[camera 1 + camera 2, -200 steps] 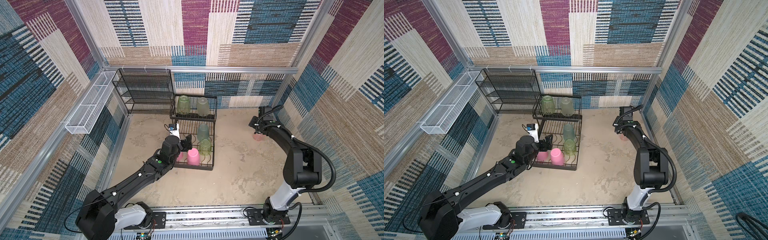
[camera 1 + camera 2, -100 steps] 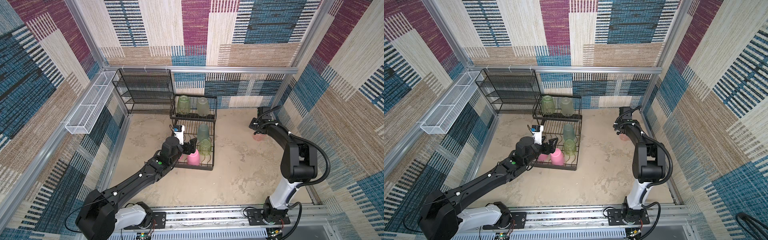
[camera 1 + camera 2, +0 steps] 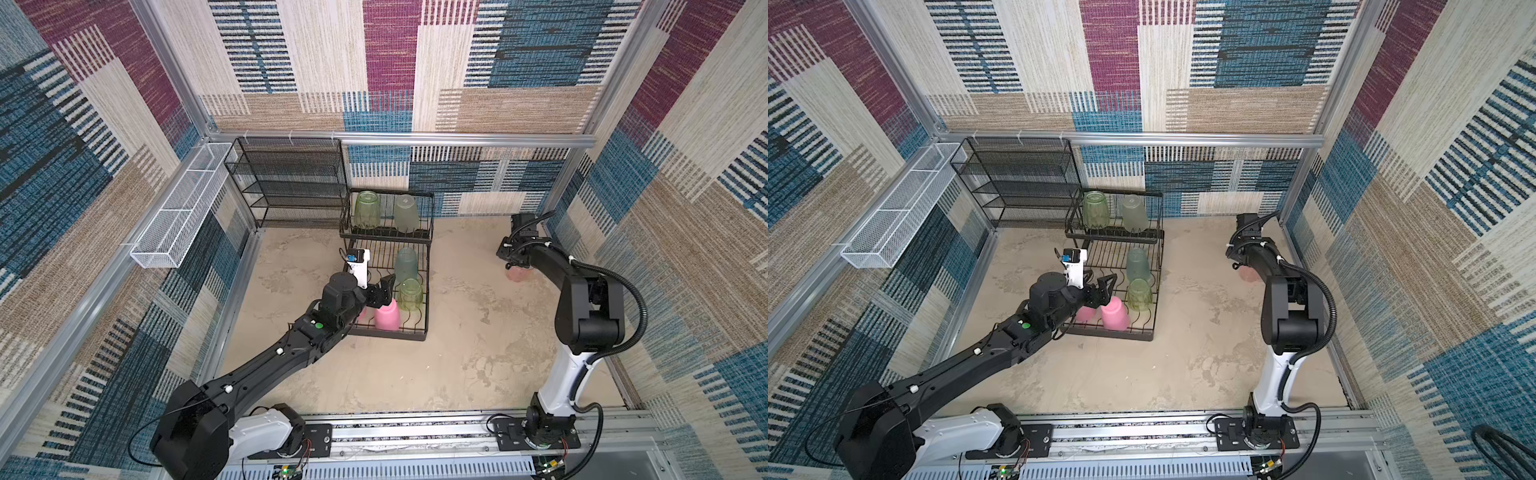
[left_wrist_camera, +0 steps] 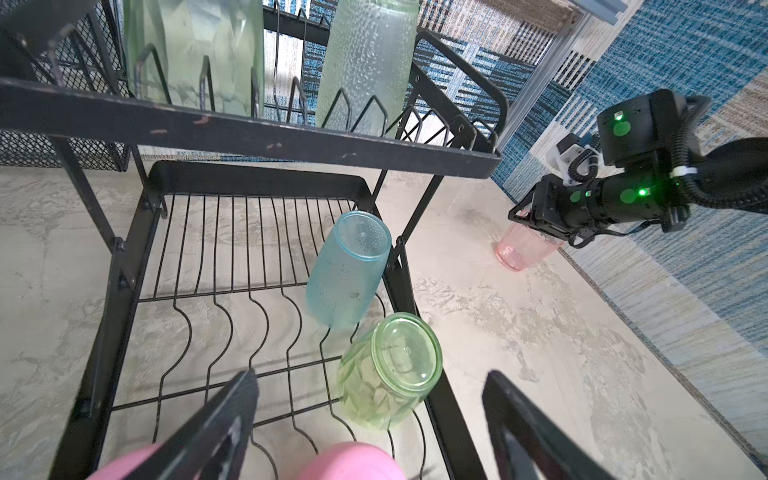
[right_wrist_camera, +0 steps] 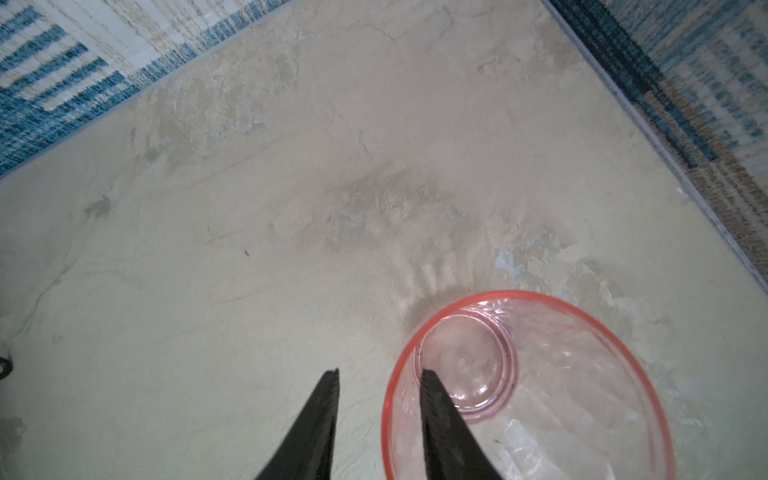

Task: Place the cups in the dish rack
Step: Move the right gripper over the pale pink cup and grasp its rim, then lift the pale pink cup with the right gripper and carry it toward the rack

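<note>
The black dish rack [image 3: 384, 332] holds two green cups [image 3: 367, 210] on its raised shelf. A teal cup [image 4: 345, 270], a green cup [image 4: 390, 370] and two opaque pink cups [image 3: 387, 315] sit in the low tray. My left gripper [image 4: 370, 376] hangs open just above the pink cups, holding nothing. At the far right a clear pink cup [image 5: 540, 395] stands upright on the floor. My right gripper [image 5: 379, 372] straddles its rim, one finger [image 5: 440, 415] inside the cup and one outside. A gap remains at the outer finger.
A taller black mesh shelf unit [image 3: 291, 183] stands at the back left beside the rack. A long white mesh basket [image 3: 183, 208] hangs on the left wall. The right wall [image 5: 685, 124] runs close behind the clear pink cup.
My left gripper has lifted and moved a little to the right over the tray, still open. My right gripper has lowered onto the clear pink cup's rim and its jaws have narrowed.
</note>
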You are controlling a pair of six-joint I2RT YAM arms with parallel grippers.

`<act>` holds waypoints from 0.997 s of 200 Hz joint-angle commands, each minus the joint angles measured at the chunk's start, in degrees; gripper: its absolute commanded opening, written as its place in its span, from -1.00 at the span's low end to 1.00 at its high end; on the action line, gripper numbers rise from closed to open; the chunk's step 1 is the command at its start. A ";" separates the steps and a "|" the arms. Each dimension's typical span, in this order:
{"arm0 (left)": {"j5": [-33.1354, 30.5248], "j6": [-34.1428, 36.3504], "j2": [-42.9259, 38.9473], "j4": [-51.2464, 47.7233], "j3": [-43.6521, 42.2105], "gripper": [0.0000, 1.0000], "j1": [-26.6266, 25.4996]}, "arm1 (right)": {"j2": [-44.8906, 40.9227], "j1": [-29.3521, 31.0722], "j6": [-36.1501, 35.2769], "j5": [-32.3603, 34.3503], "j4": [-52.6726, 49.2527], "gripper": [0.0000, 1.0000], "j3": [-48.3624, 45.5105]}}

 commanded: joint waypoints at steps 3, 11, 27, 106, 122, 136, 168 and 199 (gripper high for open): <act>0.08 1.24 -0.30 -0.02 0.48 0.75 0.09 | 0.48 -0.09 -0.42 -0.12 -0.61 -0.31 0.12; 0.05 1.24 -0.31 -0.20 0.59 0.75 0.07 | 0.55 -0.11 -0.43 -0.29 -0.65 -0.35 0.10; -0.06 1.12 -0.20 -0.76 1.07 0.75 0.04 | 0.76 -0.26 -0.38 -1.09 -0.82 -0.38 0.38; -1.05 -0.16 1.59 -4.88 4.15 0.75 0.03 | -1.63 -0.35 -0.29 -5.36 -1.84 -0.70 -2.34; -1.05 -0.24 1.52 -5.03 4.28 0.75 0.04 | -2.95 -0.35 -0.31 -6.06 -1.88 -0.74 -3.70; -0.96 -0.33 1.57 -5.00 4.29 0.75 0.02 | -3.96 -0.35 -0.37 -6.35 -1.96 -0.78 -4.57; -0.79 -0.60 2.00 -5.62 4.77 0.75 0.02 | -5.55 -0.36 -0.55 -7.45 -2.22 -0.88 -5.85; -0.96 -0.86 2.31 -6.40 5.28 0.75 0.10 | -7.54 -0.35 -0.24 -8.76 -1.88 -1.00 -6.71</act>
